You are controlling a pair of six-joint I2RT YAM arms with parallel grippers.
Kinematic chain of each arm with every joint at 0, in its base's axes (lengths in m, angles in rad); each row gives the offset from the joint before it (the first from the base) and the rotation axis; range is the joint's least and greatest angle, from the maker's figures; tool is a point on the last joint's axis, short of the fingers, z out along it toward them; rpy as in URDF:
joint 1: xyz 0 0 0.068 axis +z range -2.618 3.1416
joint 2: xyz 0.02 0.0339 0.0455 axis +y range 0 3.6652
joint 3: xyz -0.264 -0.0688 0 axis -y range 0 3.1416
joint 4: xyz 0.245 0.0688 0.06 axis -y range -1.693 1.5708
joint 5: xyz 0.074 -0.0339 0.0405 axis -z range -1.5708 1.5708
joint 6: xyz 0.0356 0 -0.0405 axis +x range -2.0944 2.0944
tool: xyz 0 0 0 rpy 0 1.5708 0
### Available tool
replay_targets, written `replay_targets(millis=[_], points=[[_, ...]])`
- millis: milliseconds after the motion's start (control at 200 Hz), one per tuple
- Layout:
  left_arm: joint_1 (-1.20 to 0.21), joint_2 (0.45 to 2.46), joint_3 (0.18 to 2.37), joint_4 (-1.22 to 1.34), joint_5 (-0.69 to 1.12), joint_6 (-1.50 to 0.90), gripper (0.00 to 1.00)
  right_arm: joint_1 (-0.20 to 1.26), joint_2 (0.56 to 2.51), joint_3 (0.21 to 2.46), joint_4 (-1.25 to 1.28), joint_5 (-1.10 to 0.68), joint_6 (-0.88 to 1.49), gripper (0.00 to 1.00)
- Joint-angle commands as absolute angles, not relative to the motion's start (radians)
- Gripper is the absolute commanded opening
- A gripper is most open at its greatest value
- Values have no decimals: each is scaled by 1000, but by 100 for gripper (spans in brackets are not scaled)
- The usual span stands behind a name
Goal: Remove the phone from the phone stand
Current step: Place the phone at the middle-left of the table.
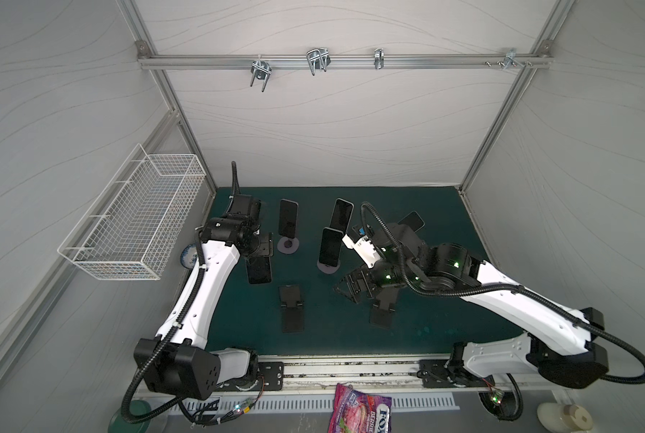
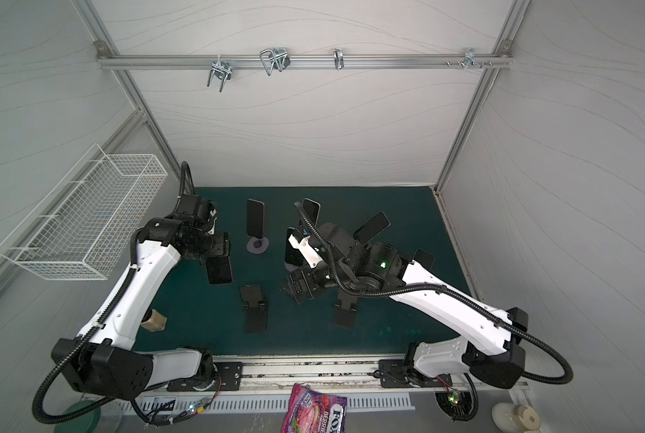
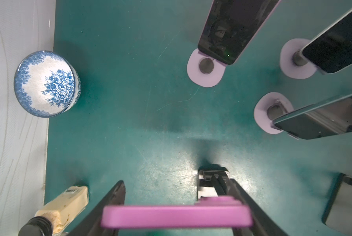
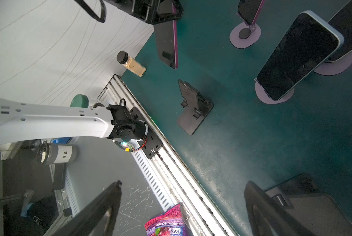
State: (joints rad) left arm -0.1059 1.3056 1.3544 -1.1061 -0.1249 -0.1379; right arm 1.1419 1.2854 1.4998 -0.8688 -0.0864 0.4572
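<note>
Both top views: left pincer (image 1: pixel 259 258) is closed on the phone (image 1: pixel 259 271) at its upper end. Phone is off the stand (image 1: pixel 291 308), just beside it on the left arm's side. Long axis slopes down from the pincer, free end nearer the stand, dark screen up. Right pincer (image 1: pixel 347 290), on the stand's opposite side, is spread wide and empty.

Left wrist: the phone (image 3: pixel 176 216) shows its pink end edge clamped between both fingers (image 3: pixel 113 201).

Right wrist: phone (image 4: pixel 167 43) hangs lengthwise beyond the stand (image 4: pixel 193 108); contact with the worktop (image 4: pixel 253 147) cannot be told.
</note>
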Motion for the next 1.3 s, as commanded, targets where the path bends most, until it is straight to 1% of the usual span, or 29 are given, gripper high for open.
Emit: replay_targets(millis=[0,85,180,400,540,645,780,870,1035,1295], points=[[-76,1324,1370,-1072,-138,-94,48,1167,1321,1572,-949,-66,490,94],[-62,1336,1363,-1057,-121,-77,48,1197,1350,1595,-982,-34,492,95],[-53,1354,1353,-1045,-113,-50,48,1219,1341,1568,-950,-3,517,95],[-17,1386,1307,-1001,-86,-50,49,1222,1337,1511,-852,-38,588,95],[28,1421,1251,-942,-26,-63,49,1227,1367,1542,-890,-40,581,94],[31,1469,1228,-913,-35,-58,49,1229,1367,1539,-899,-32,582,95],[35,1536,1228,-895,-54,-65,46,1228,1373,1522,-894,-29,580,95],[42,1561,1223,-878,-32,-67,46,1228,1396,1522,-885,-36,565,95],[71,1640,1286,-906,-8,-48,48,1228,1463,1572,-884,-51,555,95],[81,1789,1405,-957,-11,-7,51,1229,1522,1581,-868,-118,585,95]])
